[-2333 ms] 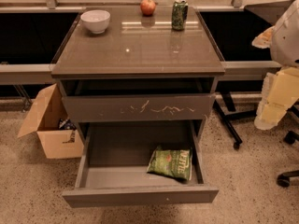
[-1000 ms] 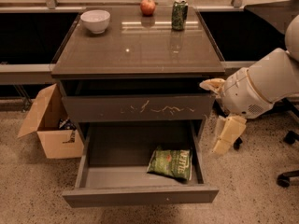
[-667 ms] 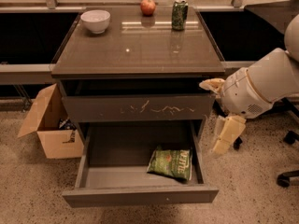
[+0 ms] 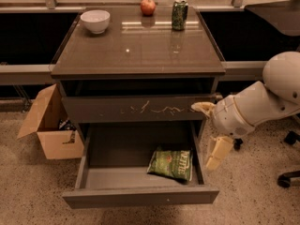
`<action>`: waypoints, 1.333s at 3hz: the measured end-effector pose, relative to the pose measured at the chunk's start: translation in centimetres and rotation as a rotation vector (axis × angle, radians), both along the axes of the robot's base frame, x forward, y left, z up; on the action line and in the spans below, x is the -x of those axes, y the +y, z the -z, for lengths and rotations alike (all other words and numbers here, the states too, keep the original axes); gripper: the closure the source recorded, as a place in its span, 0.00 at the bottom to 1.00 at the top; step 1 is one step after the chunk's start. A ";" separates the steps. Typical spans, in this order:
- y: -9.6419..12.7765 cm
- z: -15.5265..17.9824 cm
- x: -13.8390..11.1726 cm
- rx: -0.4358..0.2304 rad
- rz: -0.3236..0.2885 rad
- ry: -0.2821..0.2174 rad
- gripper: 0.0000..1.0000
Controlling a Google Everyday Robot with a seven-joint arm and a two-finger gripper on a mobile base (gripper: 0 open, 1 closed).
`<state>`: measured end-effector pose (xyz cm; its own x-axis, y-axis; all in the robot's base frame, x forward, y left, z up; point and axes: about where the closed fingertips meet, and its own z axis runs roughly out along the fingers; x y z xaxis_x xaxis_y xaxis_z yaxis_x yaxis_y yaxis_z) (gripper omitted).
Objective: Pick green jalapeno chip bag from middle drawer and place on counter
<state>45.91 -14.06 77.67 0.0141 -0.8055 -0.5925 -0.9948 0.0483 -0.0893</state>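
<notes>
The green jalapeno chip bag (image 4: pixel 171 163) lies flat at the right front of the open middle drawer (image 4: pixel 140 196), close to its right wall. The counter (image 4: pixel 136 48) is the glossy top slab above. My gripper (image 4: pixel 210 131) hangs just outside the cabinet's right side, level with the scratched drawer front (image 4: pixel 138 108). It is above and to the right of the bag, not touching it. Its pale fingers are spread apart and empty, one pointing left (image 4: pixel 203 108), one pointing down (image 4: pixel 218 153).
A white bowl (image 4: pixel 95 20), a red apple (image 4: pixel 148 6) and an upright green can (image 4: pixel 179 14) stand along the counter's back edge. An open cardboard box (image 4: pixel 47 125) sits on the floor to the left. Office chair legs (image 4: pixel 287 177) are at the right.
My arm came in from the right edge to the cabinet's right side, and since a second ago the gripper has dropped lower and a little left. The bag and drawer have not moved.
</notes>
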 end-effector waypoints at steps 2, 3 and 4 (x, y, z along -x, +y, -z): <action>0.7 5.5 0.1 -0.024 -0.010 0.044 0.00; 1.3 7.2 -0.1 -0.038 -0.050 0.072 0.00; 2.1 12.0 -0.9 -0.082 -0.074 0.117 0.00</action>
<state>46.84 -11.93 65.70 -0.0019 -0.7539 -0.6570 -0.9993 -0.0227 0.0289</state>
